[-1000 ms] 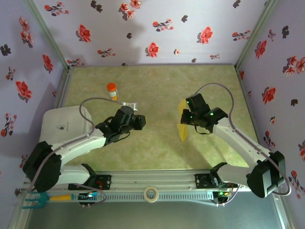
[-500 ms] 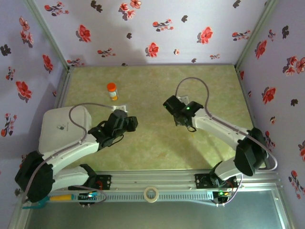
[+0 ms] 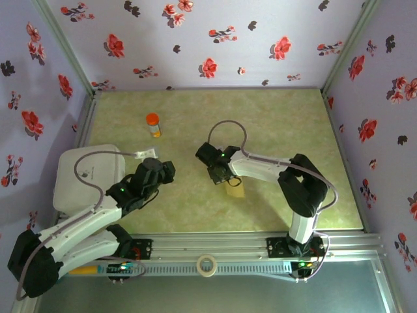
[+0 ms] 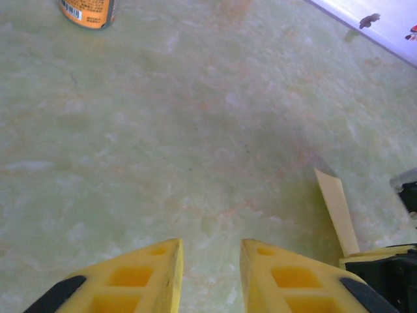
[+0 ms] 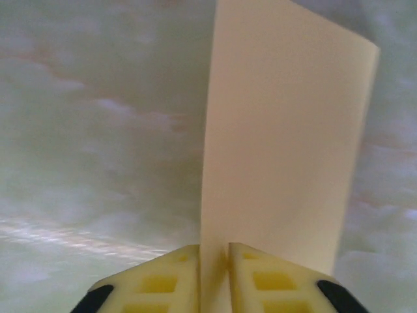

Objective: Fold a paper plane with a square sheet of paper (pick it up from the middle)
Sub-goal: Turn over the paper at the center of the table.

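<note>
Okay, your right gripper [image 5: 214,261] clamps the folded square sheet of paper [image 5: 287,130] low near the middle of the table [image 3: 293,117], probably to lay it for creasing; your left gripper [image 4: 210,267] hangs parted, empty, beside it.

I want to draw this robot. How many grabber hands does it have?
2. The left gripper hovers open, left of the table's middle. The right gripper is at the middle, pinching the yellow paper.
</note>
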Action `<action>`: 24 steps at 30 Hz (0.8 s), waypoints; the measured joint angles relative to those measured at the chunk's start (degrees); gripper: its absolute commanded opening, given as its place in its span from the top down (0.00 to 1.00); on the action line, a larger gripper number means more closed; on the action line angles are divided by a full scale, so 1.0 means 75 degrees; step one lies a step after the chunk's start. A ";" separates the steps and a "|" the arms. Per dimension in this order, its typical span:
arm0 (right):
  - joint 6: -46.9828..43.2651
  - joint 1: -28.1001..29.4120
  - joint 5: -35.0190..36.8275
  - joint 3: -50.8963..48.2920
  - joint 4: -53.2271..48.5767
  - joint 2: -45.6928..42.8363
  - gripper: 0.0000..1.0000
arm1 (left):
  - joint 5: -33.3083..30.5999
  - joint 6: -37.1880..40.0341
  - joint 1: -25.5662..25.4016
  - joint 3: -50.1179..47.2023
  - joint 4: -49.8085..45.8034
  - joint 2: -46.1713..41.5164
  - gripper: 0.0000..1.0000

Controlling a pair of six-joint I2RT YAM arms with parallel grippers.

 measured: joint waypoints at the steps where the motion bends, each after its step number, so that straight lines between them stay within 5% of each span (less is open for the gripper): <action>1: -0.0003 -0.0038 -0.0332 -0.0009 0.0172 -0.0044 0.60 | 0.0009 0.0000 0.0000 0.0003 -0.0029 0.0015 0.68; 7: 0.0574 -0.1075 -0.2221 -0.1629 0.2005 -0.1679 0.50 | 0.0635 0.0105 0.0012 0.0221 0.0067 0.0761 0.65; 16: 0.1670 -0.3754 -0.4584 -0.4132 0.3934 -0.3640 0.86 | 0.2990 0.0399 0.0012 0.1705 0.0758 0.3535 0.64; 24: 0.2288 -0.4366 -0.5957 -0.4989 0.4832 -0.3348 0.96 | 0.4616 0.0157 0.0012 0.2573 0.1134 0.5202 0.64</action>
